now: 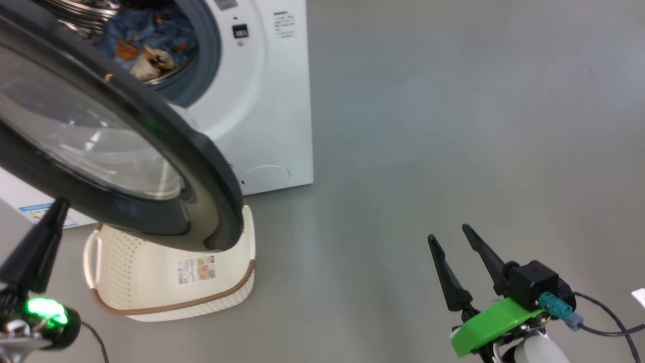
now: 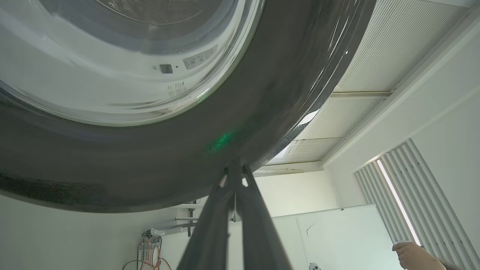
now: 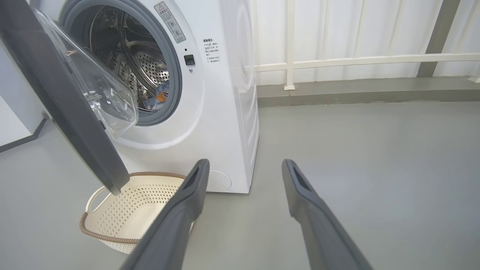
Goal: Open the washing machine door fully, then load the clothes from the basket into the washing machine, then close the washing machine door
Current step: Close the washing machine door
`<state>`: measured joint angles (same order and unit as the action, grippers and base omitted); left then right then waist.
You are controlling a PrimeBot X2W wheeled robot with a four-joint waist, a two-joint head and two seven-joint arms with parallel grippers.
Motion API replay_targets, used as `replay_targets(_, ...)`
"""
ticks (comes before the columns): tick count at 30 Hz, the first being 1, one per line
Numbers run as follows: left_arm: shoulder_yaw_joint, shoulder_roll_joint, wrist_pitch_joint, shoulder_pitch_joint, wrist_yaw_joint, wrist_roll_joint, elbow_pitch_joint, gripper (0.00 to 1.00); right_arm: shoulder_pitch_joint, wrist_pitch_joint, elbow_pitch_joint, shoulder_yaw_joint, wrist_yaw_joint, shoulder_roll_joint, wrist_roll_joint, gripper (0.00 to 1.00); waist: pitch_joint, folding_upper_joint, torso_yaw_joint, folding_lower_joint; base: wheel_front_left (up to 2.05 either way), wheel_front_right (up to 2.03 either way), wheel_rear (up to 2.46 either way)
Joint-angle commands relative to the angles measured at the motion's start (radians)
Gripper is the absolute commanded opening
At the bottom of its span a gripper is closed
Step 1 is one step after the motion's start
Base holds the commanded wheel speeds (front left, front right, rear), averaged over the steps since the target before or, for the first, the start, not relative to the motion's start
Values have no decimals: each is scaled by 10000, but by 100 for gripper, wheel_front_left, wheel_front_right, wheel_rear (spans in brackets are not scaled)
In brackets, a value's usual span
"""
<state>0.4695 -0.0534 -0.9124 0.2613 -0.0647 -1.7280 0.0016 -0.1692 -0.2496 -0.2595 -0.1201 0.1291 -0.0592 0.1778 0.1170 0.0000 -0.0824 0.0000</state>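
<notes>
Clothes point(image 1: 146, 43) are in the drum point(image 3: 150, 67) of the washer point(image 1: 272, 101): blue fabric with orange bits, piled low near the front of the opening. From the right wrist view just a small scrap of them peeks past the grey gasket.

Basket point(image 1: 151, 282) sits on the floor point(image 1: 453, 126) right in front of the washer. All I can see in it is its bare perforated bottom and a label point(image 1: 195, 268).

Door point(image 1: 201, 166) stands swung out partway, with its black rim hanging above the basket. In the head view it covers the basket's back part. The door itself is cut off at the left and top edges there, and a blue sticker point(image 1: 35, 212) on the washer is half hidden behind it.

Left claw point(image 2: 234, 168) is closed, fingers pressed together with nothing between them. Its tip is right up at the outer face of the door rim, near the edge, but I can't tell for sure if it's actually touching. In the head view it reads as one dark spike at the lower left.

Right claw point(image 1: 449, 233) is open and empty, fingers spread wide. It's off to the right above bare floor, well apart from the washer and basket.

Someone's hand point(image 2: 416, 255) pokes into the corner of the left wrist view, cut off by the edge.
</notes>
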Motion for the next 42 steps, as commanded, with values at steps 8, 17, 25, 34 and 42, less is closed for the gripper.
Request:
replay_targets(8, 381, -39, 435, -871, 574, -360, -231, 0, 253, -121, 132, -246, 16, 32, -55, 100, -637, 0, 634, 0, 0, 0, 0)
replay_targets(17, -116, 26, 1493, -1759, 1158, -977, -209, 100, 449, -122, 95, -250, 16, 50, 0, 100, -957, 0, 829, 0, 0, 0, 0)
replay_targets(25, -948, 30, 3027, -2703, 1773, -1003, -591, 100, 466, -122, 87, -272, 16, 58, 41, 100, -1015, 0, 895, 0, 0, 0, 0)
replay_targets(34, -940, -59, 6739, -2724, 1950, 3140, -1799, 100, 413, -122, 161, -235, 16, 67, 78, 100, -895, 0, 916, 0, 0, 0, 0)
replay_targets(42, -2355, -1058, 9987, -3140, 1952, 6167, -1644, 100, 406, -122, 206, -223, 16, 73, 98, 100, -815, 0, 923, 0, 0, 0, 0)
